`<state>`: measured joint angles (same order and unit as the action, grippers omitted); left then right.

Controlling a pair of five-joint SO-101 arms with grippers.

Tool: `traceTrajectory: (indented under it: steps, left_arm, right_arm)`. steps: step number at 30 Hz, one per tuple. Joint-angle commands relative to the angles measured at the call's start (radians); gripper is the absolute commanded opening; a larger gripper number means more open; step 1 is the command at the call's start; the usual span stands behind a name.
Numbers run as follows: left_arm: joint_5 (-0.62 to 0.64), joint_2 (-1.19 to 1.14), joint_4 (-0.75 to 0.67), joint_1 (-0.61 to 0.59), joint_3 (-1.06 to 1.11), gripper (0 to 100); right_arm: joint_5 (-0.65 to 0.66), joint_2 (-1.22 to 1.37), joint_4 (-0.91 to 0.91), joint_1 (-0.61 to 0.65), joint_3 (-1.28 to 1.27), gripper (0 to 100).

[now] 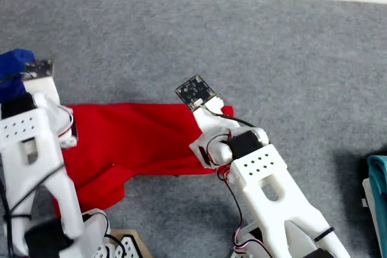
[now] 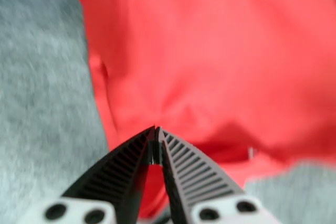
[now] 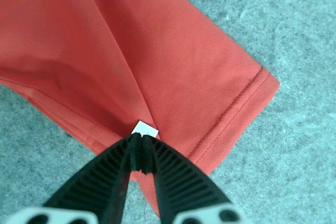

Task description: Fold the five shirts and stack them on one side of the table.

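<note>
One grey table (image 1: 242, 40) carries three shirts in view. One red shirt (image 1: 139, 137) lies spread and rumpled across the middle-left, partly folded over on itself. Two white arms stand over it: the left arm (image 1: 30, 143) at its left end, the right arm (image 1: 266, 179) at its right end. One blue shirt (image 1: 12, 67) sits bunched at the left edge, and one teal shirt (image 1: 378, 179) at the right edge, well apart from the red one. The left gripper (image 2: 156, 140) has its jaws closed together, empty above the red cloth. The right gripper (image 3: 140, 145) is likewise closed above the red shirt near a sleeve hem, just beside one small white tag (image 3: 144, 128).
</note>
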<state>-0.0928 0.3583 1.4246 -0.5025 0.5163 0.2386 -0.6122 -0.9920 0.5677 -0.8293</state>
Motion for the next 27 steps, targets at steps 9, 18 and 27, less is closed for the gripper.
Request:
traceTrajectory:
  steps: [9,18,27]
  left_arm:
    - [0.058,-0.424,-0.147,-0.058,-0.314,1]
    - [0.06,-0.59,-0.203,-0.101,-0.41,1]
    - [0.064,-0.704,-0.299,-0.094,-0.415,1]
  right_arm:
    - [-0.012,0.001,0.021,0.012,0.01,5.5]
    - [-0.012,0.001,0.071,0.013,0.001,15.6]
    - [-0.012,0.001,0.071,0.013,0.001,15.6]
